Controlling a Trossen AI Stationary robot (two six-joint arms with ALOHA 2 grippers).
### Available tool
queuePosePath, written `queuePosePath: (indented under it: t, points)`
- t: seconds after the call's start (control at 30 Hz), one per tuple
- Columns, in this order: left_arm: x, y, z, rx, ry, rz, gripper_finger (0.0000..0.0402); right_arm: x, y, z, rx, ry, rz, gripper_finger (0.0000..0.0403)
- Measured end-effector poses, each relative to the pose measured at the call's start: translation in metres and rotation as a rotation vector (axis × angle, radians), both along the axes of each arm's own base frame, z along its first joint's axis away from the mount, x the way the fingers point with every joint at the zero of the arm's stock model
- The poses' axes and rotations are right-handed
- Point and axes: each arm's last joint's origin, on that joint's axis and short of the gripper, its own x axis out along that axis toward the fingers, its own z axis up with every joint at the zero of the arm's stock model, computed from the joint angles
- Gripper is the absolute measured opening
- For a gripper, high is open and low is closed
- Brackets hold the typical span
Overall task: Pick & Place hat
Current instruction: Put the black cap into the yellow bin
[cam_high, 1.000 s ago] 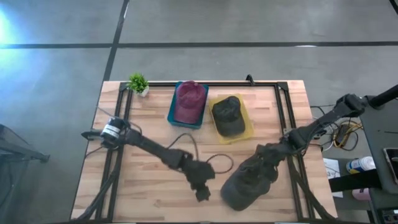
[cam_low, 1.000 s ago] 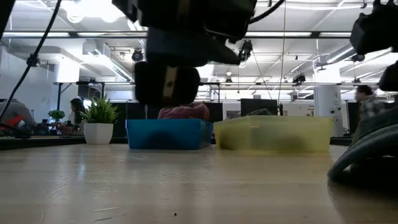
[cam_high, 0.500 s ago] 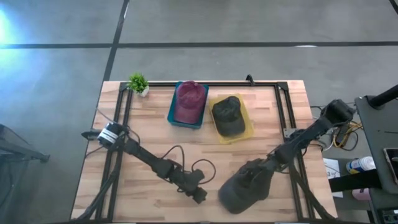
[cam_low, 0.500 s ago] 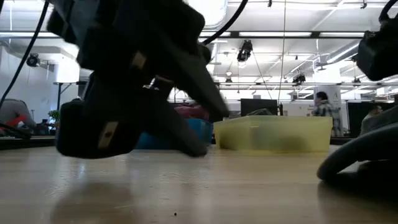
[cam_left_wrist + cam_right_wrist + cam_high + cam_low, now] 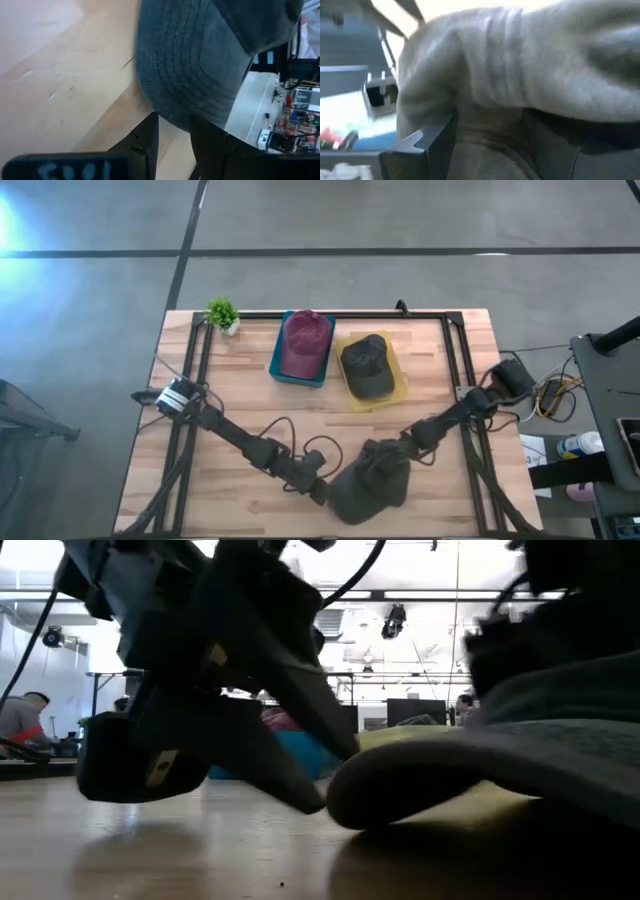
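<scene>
A grey hat [image 5: 365, 485] lies on the table near its near edge, its brim [image 5: 420, 780] toward the left arm. My right gripper [image 5: 400, 452] comes from the table's right and is part open at the hat's crown [image 5: 520, 65]. My left gripper [image 5: 322, 492] lies low on the table by the brim, open. In the left wrist view its two fingers [image 5: 147, 142] stand on either side of the brim's edge [image 5: 175, 117]. A maroon hat lies in a blue bin [image 5: 275, 358] and a dark hat in a yellow bin [image 5: 400, 385]. My right gripper has a bulge of the crown's cloth [image 5: 487, 115] between its two fingers [image 5: 432, 142], on the hat's far right side. It comes slanting down from the table's right. The hat rests on the table. My left gripper: I cannot tell whether its fingers touch the brim.
The blue and yellow bins stand side by side toward the table's far edge, with a small potted plant [image 5: 222, 313] at the far left corner. A black cable loops on the table beside the left arm [image 5: 290, 430]. Bare wood lies left of the hat.
My right gripper has moved toward the table's left and near edge, dragging the grey hat along the table until its brim reaches my left gripper. My left gripper has come down to the table and tipped its fingers toward the hat.
</scene>
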Motion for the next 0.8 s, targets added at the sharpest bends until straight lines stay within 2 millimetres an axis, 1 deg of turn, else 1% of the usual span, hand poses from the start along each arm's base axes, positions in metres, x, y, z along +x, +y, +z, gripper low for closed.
queuePosePath:
  t: [0.13,0.23,0.37,0.47,0.53,0.6,0.63,0.7,0.8]
  points:
    - [-0.007,-0.007,-0.003,0.007,0.036,-0.010,0.0103,0.016,-0.007,0.006,-0.068,-0.015,-0.096,0.0231]
    - [-0.011,-0.012,0.002,0.021,0.009,0.099,0.0103,0.023,-0.012,0.010,-0.114,-0.008,-0.143,0.0231]
    - [-0.020,-0.012,0.015,0.125,-0.034,0.216,0.0103,0.024,-0.015,0.011,-0.153,0.032,-0.159,0.0231]
    - [-0.041,-0.007,0.030,0.265,-0.008,0.359,0.0103,0.023,-0.017,0.011,-0.161,0.071,-0.187,0.0231]
    - [-0.063,-0.004,0.041,0.364,0.009,0.496,0.0103,0.022,-0.017,0.010,-0.151,0.077,-0.218,0.0231]
    - [-0.085,-0.002,0.049,0.411,0.017,0.612,0.0103,0.024,-0.019,0.011,-0.139,0.076,-0.246,0.0231]
    - [-0.093,-0.001,0.051,0.403,0.023,0.648,0.0103,0.025,-0.020,0.011,-0.141,0.068,-0.264,0.0231]
    - [-0.103,0.000,0.050,0.345,0.042,0.684,0.0103,0.029,-0.023,0.013,-0.160,0.052,-0.304,0.0231]
    - [-0.107,-0.008,0.038,0.159,0.067,0.685,0.0103,0.036,-0.031,0.016,-0.185,0.031,-0.355,0.0231]
